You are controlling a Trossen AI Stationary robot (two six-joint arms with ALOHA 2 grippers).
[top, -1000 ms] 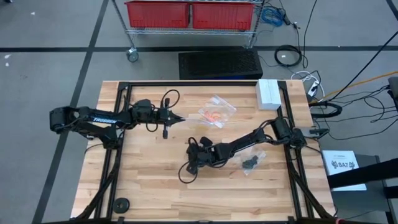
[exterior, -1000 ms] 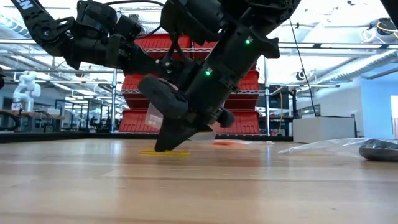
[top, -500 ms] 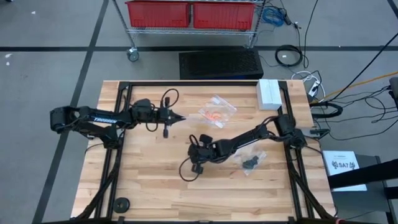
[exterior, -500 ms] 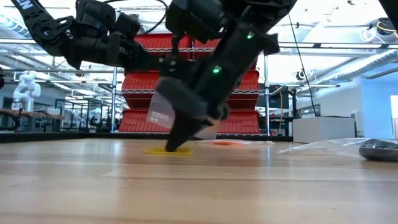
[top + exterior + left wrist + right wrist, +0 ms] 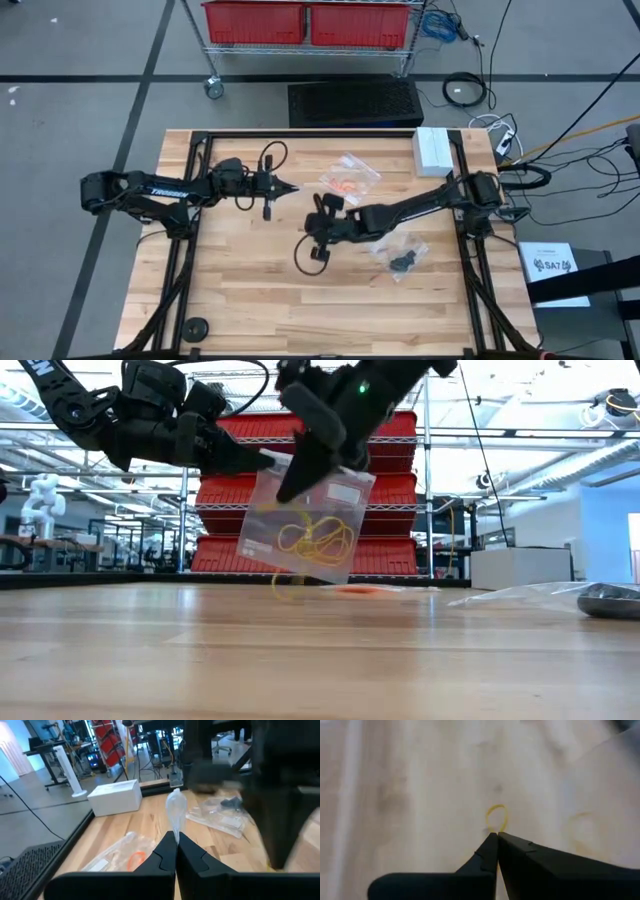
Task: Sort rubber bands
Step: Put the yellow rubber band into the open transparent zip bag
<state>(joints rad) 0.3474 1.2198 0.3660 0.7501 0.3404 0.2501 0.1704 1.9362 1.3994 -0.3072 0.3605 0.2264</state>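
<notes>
Right gripper (image 5: pixel 496 836): jaws clenched tight on a pale yellow-tan rubber band (image 5: pixel 496 818), whose loop sticks out straight ahead of the fingertips, long axis in line with the fingers. In the high view this gripper (image 5: pixel 314 222) sits over the middle of the worktop (image 5: pixel 240 290), lifted clear of the wood.

Left gripper (image 5: pixel 173 840): jaws clamped on the top edge of a clear plastic bag (image 5: pixel 305 528), which hangs upright below the tips (low view shows it well off the surface). Inside the hanging bag: a tangle of yellow-tan bands (image 5: pixel 318 540). In the high view the left gripper (image 5: pixel 292 190) is left of centre, nearer the far edge.

Second clear bag (image 5: pixel 348 180) lies flat near the far edge, orange bands (image 5: pixel 345 187) inside. Third bag (image 5: pixel 400 255) lies toward the right edge, holding black bands (image 5: pixel 402 263). White box (image 5: pixel 431 151) at the far right corner.
</notes>
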